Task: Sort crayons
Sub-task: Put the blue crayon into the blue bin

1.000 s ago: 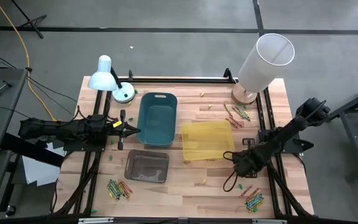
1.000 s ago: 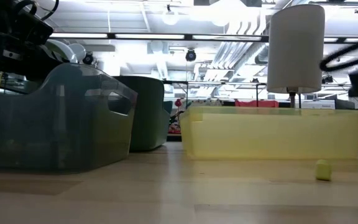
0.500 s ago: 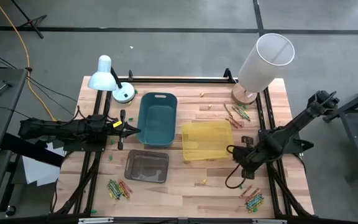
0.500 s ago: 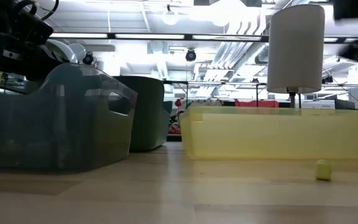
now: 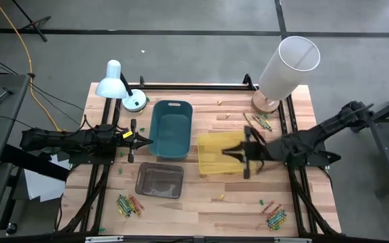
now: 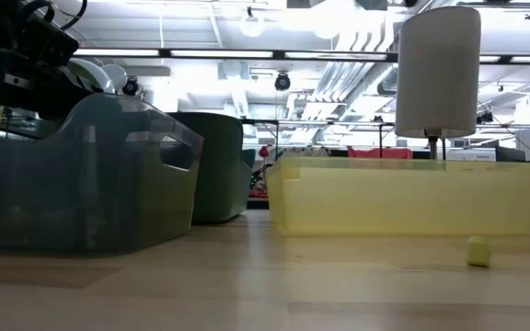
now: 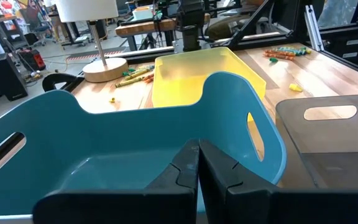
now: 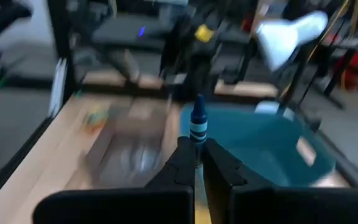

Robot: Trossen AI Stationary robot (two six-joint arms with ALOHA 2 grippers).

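My right gripper (image 5: pixel 235 154) hangs over the yellow bin (image 5: pixel 215 162), pointing toward the table's left, and is shut on a blue crayon (image 8: pixel 197 118). My left gripper (image 5: pixel 145 142) is shut and empty at the left side of the blue bin (image 5: pixel 171 128); it also shows in the left wrist view (image 7: pixel 197 149). Crayon piles lie on the table at the near left (image 5: pixel 128 204), the near right (image 5: pixel 273 214) and the far right (image 5: pixel 256 123). A grey bin (image 5: pixel 159 180) stands nearer the front edge. My right gripper pinches the blue crayon's back end (image 8: pixel 196 138) between its two fingertips. The crayon sticks out past the tips, along the fingers. The fingers lie about level and point toward the table's left. The crayon is lifted clear, above the yellow bin.
A white desk lamp (image 5: pixel 117 81) stands at the far left and a tall lamp with a white shade (image 5: pixel 286 67) at the far right. Small yellow bits (image 5: pixel 220 198) and green bits lie loose on the wood. Black frame rails run along both sides.
My right gripper has risen from the table near the right front crayon pile, gone toward the far left over the yellow bin, and turned from pointing down toward level, pointing left.
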